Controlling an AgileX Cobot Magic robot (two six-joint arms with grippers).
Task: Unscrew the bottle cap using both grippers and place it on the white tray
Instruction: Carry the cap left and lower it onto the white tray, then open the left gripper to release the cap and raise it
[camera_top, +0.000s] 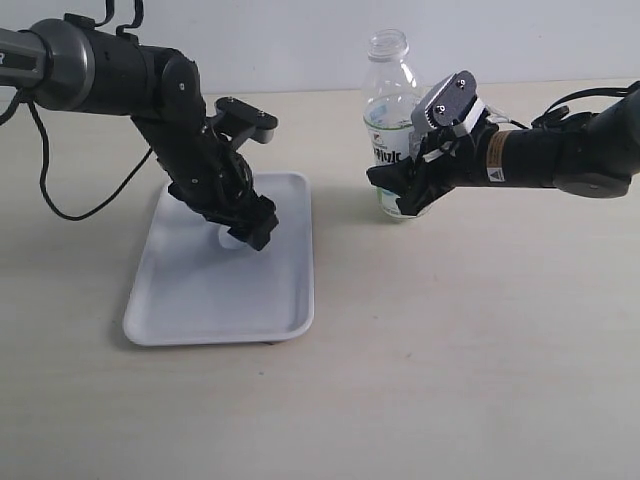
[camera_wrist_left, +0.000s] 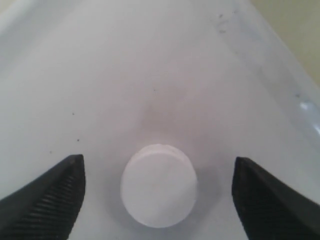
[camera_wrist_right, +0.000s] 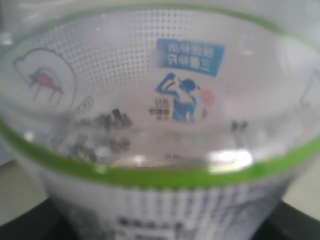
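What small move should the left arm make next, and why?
Probably raise the left gripper straight up from the white tray: the bottle cap lies flat on it, and the jaws stand open, clear of the cap on both sides.

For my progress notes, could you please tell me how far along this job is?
Done: the bottle is uncapped; the bottle cap lies on the white tray. In hand: left gripper open, straddling it, right gripper gripping the bottle. Left: probably only withdrawing.
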